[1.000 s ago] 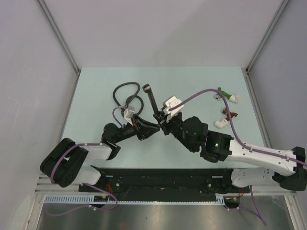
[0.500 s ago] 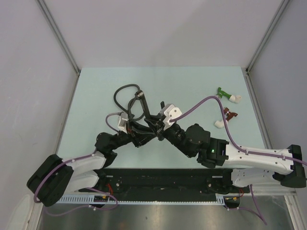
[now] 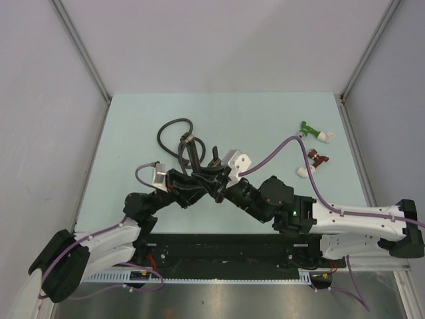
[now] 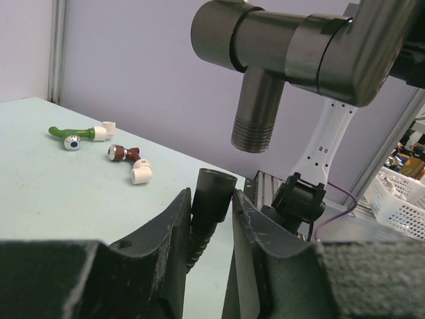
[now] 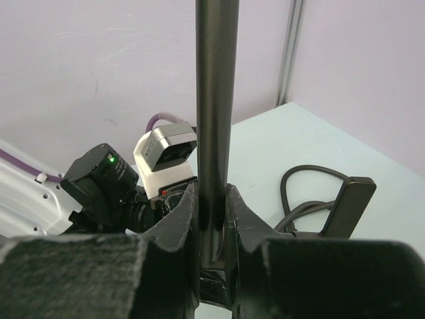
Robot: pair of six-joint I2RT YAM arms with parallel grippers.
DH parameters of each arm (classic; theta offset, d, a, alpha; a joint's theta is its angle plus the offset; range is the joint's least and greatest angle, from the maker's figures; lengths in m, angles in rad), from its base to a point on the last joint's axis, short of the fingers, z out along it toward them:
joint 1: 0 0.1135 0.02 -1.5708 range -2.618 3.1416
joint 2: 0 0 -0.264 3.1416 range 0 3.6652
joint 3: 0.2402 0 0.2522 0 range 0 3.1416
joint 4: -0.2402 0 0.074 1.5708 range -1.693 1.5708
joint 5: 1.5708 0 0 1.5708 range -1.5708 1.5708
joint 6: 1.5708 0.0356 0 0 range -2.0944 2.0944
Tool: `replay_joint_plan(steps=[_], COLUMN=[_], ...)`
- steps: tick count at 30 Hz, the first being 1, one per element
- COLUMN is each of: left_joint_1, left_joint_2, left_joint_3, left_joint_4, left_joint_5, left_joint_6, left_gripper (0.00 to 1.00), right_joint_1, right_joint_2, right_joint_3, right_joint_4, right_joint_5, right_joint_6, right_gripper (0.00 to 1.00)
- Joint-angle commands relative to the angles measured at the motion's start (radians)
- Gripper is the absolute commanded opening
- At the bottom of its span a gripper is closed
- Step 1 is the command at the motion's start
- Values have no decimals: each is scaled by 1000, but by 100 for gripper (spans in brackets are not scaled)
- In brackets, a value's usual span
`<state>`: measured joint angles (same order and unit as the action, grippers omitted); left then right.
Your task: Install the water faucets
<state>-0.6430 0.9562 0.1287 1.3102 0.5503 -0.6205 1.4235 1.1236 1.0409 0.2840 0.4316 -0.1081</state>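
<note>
My right gripper [image 5: 214, 193] is shut on the long thin arm of the dark metal water faucet [image 5: 216, 100], which stands upright between its jaws. In the left wrist view the faucet's T-shaped body [image 4: 305, 50] hangs overhead, its threaded stub [image 4: 254, 113] pointing down. My left gripper [image 4: 212, 196] is shut on the black end nut of the hose [image 4: 214, 189], a short gap below that stub and slightly to its left. From above, the two grippers meet at mid-table, the left gripper [image 3: 192, 181] beside the right gripper [image 3: 216, 183], with the faucet [image 3: 190, 149] just beyond them.
The black flexible hose [image 3: 169, 129] loops on the pale green table [image 3: 133, 113] behind the grippers. A green fitting [image 3: 311, 130] and a dark-red fitting [image 3: 317, 158], both with white ends, lie at the right. Frame posts stand at the table's back corners.
Both grippers have shifted left and nearer the bases with their loads. The faucet has swung leftward, and the left arm has drawn back and folded lower.
</note>
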Motion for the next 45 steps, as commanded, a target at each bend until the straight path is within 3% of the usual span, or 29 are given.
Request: replay_joint_plan(steps=[1,15,34,45], left_joint_1=[-10,-20,-35,-58], left_joint_2=[-42,-138,-237,-247], left_joint_3=[-11,-31,-67,-49], left_joint_4=[417,417,419,419], left_joint_5=[-20,-9,-127,-142], left_joint_6=[16,33,13,-2], left_gripper=[34,34,32,32], right_joint_1=[6,8,17,20], right_joint_2=[-22,-33,-33,-18], right_joint_3=[11,-24,-120,-124], right_joint_4=[124,188,354,368], right_joint_5=[-22,-54,-123,-140], right_joint_6=[16,35,71,58], right_gripper=[0,0,0,0])
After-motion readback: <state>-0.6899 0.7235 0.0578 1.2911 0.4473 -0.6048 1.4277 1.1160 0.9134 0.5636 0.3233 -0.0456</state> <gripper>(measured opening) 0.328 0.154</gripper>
